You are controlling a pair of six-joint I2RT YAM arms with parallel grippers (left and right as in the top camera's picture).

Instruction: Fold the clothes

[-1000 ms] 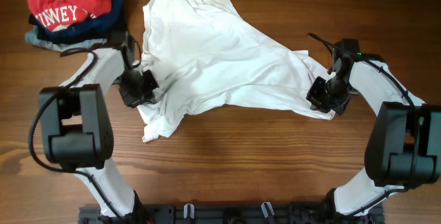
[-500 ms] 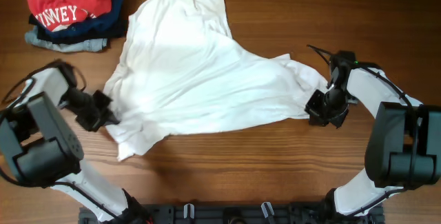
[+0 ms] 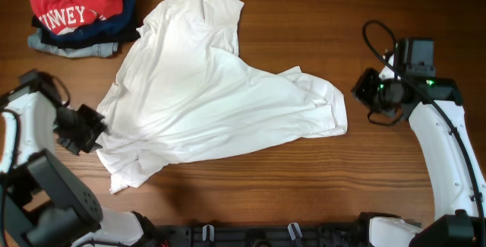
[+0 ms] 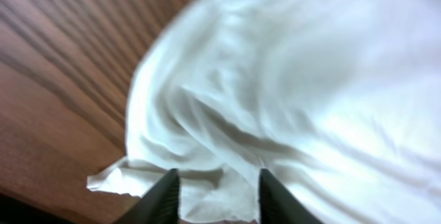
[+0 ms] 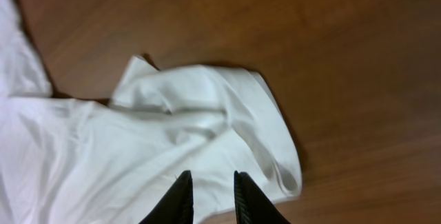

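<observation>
The left gripper [image 3: 87, 127] sits at the left edge of the overhead frame, a little below the middle. Its fingers are apart. In the left wrist view the gripper [image 4: 218, 176] shows a clear gap between the two dark fingers, and white cloth lies in that gap at the bottom of the frame. Nothing looks pinched. Its tips point at the left hem of the T-shirt [image 3: 205, 95], just beside it; from above I cannot tell whether they touch.

In that wrist view the T-shirt [image 4: 310, 79] fills the right and centre of the frame. A crumpled corner lies at the lower left, and bare wood runs along the upper left.

The right gripper [image 3: 364, 93] is at the right of the overhead frame, near mid-height, with a strip of bare desk [image 3: 304, 19] between it and the shirt's right edge. In the right wrist view the gripper [image 5: 212, 176] has its fingers slightly apart with nothing between them. The T-shirt [image 5: 138, 162] lies past the tips, with a folded hem curling toward the lower right.

From above, the shirt is spread wrinkled across the centre of the desk. It runs from a point near top centre down to a corner at the lower left and a rounded end at the right. No lettering shows.

A red shirt [image 3: 76, 0] with white letters tops a pile of folded dark garments [image 3: 72, 40] in the upper left corner.
</observation>
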